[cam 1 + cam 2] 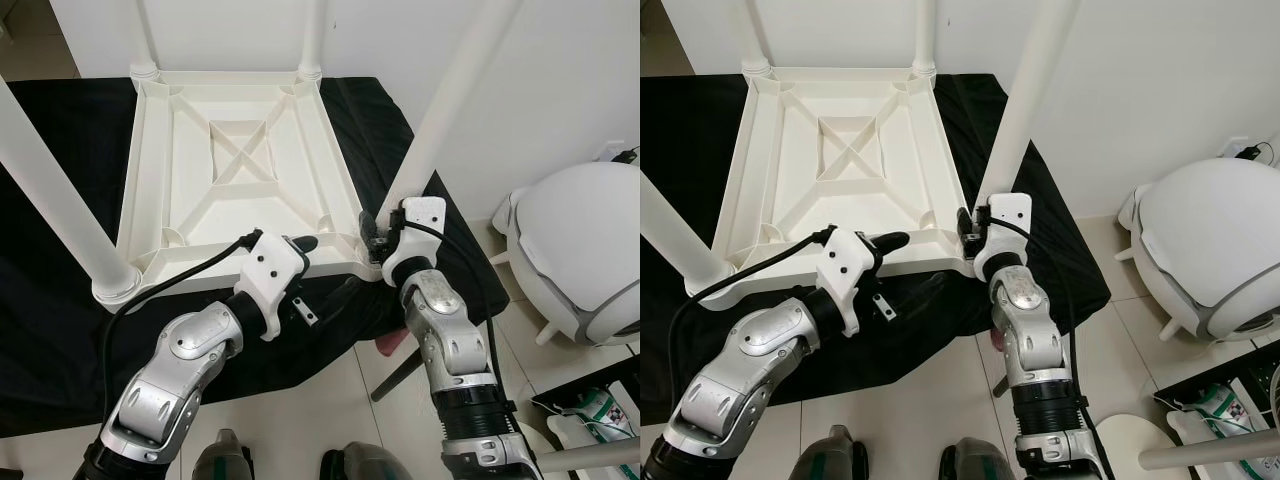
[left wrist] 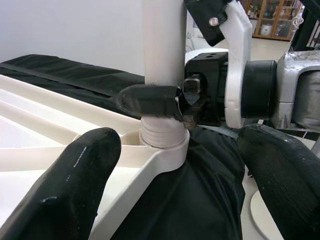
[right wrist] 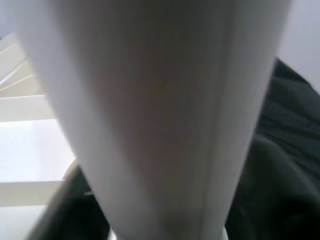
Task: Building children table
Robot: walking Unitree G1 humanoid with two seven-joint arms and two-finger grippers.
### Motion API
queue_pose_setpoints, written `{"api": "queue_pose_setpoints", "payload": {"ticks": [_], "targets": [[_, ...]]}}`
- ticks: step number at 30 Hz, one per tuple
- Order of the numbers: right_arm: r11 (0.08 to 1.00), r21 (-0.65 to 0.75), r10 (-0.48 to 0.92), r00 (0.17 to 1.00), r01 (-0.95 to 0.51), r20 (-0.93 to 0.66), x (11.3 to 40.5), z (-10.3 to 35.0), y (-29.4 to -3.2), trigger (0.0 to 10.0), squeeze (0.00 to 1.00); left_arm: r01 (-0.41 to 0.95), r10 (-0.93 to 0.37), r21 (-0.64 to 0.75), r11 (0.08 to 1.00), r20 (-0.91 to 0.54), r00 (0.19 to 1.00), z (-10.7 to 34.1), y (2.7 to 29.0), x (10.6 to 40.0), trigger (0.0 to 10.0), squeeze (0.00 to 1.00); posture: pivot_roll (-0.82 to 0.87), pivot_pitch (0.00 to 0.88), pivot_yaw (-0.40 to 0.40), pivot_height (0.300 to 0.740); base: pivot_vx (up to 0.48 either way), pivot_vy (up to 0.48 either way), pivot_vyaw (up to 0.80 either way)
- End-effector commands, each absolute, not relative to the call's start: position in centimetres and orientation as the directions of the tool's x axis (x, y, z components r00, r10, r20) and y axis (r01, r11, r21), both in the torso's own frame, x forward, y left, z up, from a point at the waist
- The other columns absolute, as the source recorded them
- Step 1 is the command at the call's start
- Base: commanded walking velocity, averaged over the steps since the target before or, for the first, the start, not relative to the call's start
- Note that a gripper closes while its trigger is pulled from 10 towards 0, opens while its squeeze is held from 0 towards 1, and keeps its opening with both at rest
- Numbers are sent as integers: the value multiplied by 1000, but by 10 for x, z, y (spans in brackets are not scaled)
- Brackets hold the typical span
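A white children's table (image 1: 240, 160) lies upside down on a black cloth (image 1: 60, 330), with its legs pointing up. My right gripper (image 1: 372, 232) is shut on the near-right leg (image 1: 450, 100) just above its corner socket (image 2: 165, 150). One of its fingers (image 2: 150, 102) wraps the leg (image 2: 161, 40), which looms close in the right wrist view (image 3: 160, 115). My left gripper (image 1: 322, 266) is open at the front rim beside that corner. One finger (image 2: 75, 185) lies over the rim and the other finger (image 2: 285, 175) is off the table's edge.
The near-left leg (image 1: 50, 190) stands at the left, and two more legs rise at the far corners against the wall. A white rounded shell (image 1: 575, 250) sits on the tiled floor to the right. The cloth's front edge hangs just before my feet.
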State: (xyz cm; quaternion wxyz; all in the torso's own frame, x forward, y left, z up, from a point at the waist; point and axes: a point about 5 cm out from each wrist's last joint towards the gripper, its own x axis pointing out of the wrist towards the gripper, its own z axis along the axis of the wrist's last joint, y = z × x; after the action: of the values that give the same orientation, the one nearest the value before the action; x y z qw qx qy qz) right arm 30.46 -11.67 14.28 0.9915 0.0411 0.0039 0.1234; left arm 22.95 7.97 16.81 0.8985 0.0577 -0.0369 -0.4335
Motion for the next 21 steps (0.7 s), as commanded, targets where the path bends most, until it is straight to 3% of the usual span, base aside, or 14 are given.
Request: {"api": "queue_pose_setpoints", "payload": {"ticks": [1, 2, 4, 5, 6, 11, 21], "targets": [[949, 93, 304, 953, -303, 1, 302, 143, -117, 10000, 1000, 773, -782, 142, 618, 13, 623, 168, 78, 230, 10000, 0, -3, 0, -63, 740, 0, 0, 0], [917, 76, 392, 920, -391, 7, 301, 144, -119, 10000, 1000, 772, -781, 142, 619, 14, 624, 168, 78, 231, 10000, 0, -2, 0, -64, 740, 0, 0, 0], [917, 76, 392, 920, -391, 7, 301, 144, -119, 10000, 1000, 772, -781, 142, 619, 14, 624, 168, 78, 231, 10000, 0, -2, 0, -64, 740, 0, 0, 0], [887, 43, 461, 888, -461, 10, 301, 144, -122, 10000, 1000, 772, -781, 143, 620, 15, 624, 168, 78, 231, 10000, 0, -2, 0, -64, 740, 0, 0, 0], [843, 3, 537, 843, -537, 5, 301, 145, -126, 10000, 0, 772, -782, 143, 619, 15, 624, 168, 78, 230, 10000, 0, -2, 0, -64, 740, 0, 0, 0], [698, -71, 711, 701, -713, -44, 301, 144, -135, 10000, 0, 775, -784, 140, 616, 11, 620, 168, 78, 229, 10000, 0, 2, 0, -62, 740, 0, 0, 0], [590, -108, 797, 598, -801, -83, 306, 142, -131, 10000, 0, 775, -784, 140, 616, 14, 620, 169, 78, 229, 10000, 0, 7, 0, -60, 740, 0, 0, 0]]}}
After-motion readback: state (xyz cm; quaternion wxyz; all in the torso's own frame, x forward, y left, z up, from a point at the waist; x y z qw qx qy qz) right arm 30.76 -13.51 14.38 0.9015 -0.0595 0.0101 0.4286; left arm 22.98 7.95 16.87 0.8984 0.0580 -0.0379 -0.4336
